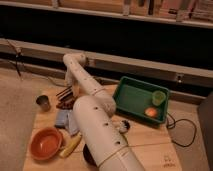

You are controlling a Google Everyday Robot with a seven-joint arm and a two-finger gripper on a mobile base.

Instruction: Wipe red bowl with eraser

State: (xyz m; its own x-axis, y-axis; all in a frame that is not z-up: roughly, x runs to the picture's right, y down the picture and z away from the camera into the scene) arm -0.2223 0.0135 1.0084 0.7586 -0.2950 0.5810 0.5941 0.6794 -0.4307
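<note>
- While my gripper hangs over the far left part of the wooden table, right at the eraser, the wiping looks not yet begun to me.
- Whether it is wide, narrow or already holding the eraser, I cannot tell.
- The red bowl sits at the near left corner, well apart from the eraser, with a blue-grey cloth between them.
- Left to do, as I judge it: secure the eraser, carry it to the bowl, rub the inside.
- The bowl is round, shallow and smooth, orange-red with a paler rim.
- The eraser is a small block with dark and pale lengthwise stripes.
- A shiny metal cup stands near it.
</note>
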